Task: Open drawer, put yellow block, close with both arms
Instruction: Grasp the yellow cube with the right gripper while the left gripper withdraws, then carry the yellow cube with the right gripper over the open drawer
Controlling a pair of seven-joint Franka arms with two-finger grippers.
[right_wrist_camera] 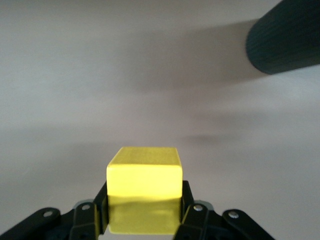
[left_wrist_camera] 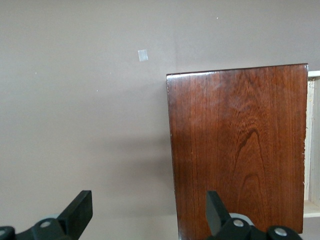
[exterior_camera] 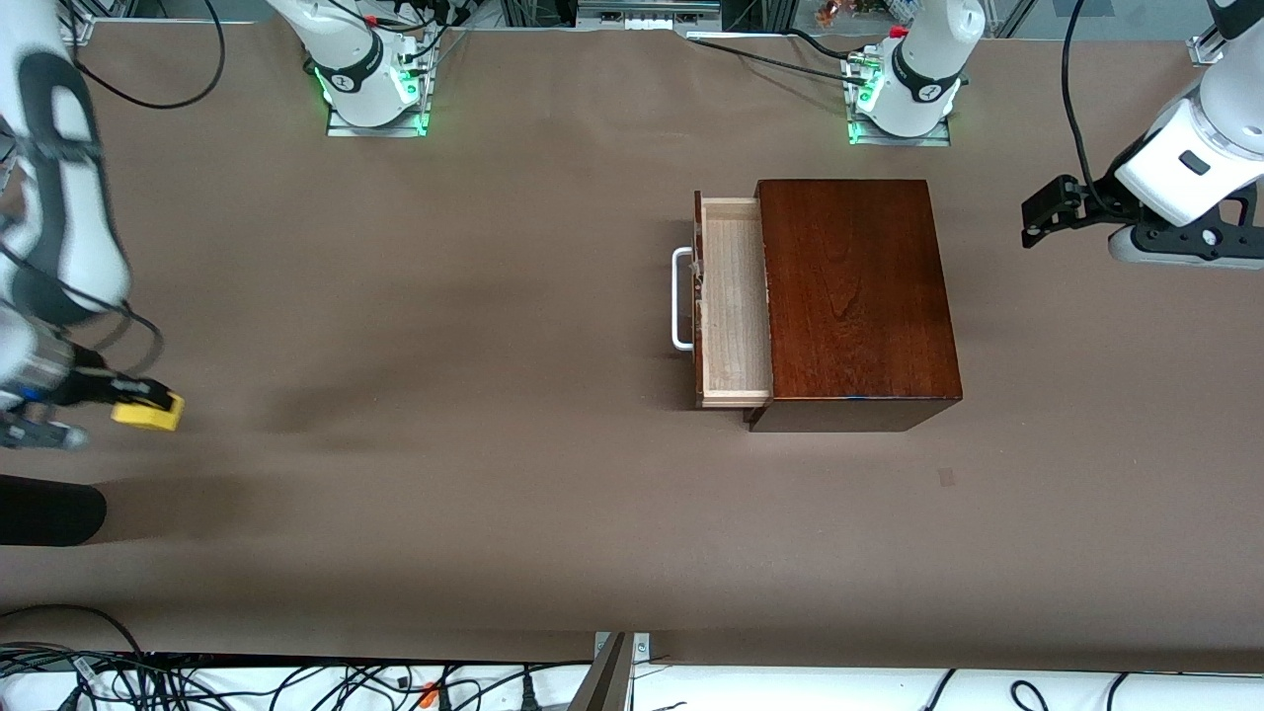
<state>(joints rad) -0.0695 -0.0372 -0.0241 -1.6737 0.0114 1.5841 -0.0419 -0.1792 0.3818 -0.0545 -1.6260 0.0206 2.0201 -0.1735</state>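
The dark reddish-brown wooden box [exterior_camera: 854,296] stands near the left arm's base. Its drawer [exterior_camera: 736,306] is pulled out toward the right arm's end, showing a pale interior with nothing in it, and its white handle [exterior_camera: 681,299] faces that end. My right gripper [exterior_camera: 158,407] is shut on the yellow block [exterior_camera: 148,412] over the table at the right arm's end; the right wrist view shows the block [right_wrist_camera: 144,182] between the fingers [right_wrist_camera: 187,202]. My left gripper [exterior_camera: 1047,212] is open and empty beside the box's back; the left wrist view shows the box [left_wrist_camera: 240,150].
A black cylindrical object [exterior_camera: 49,509] lies at the table's edge, nearer the front camera than the right gripper; it also shows in the right wrist view [right_wrist_camera: 285,42]. A small tape patch [exterior_camera: 946,477] is on the brown table cover [exterior_camera: 444,395]. Cables run along the front edge.
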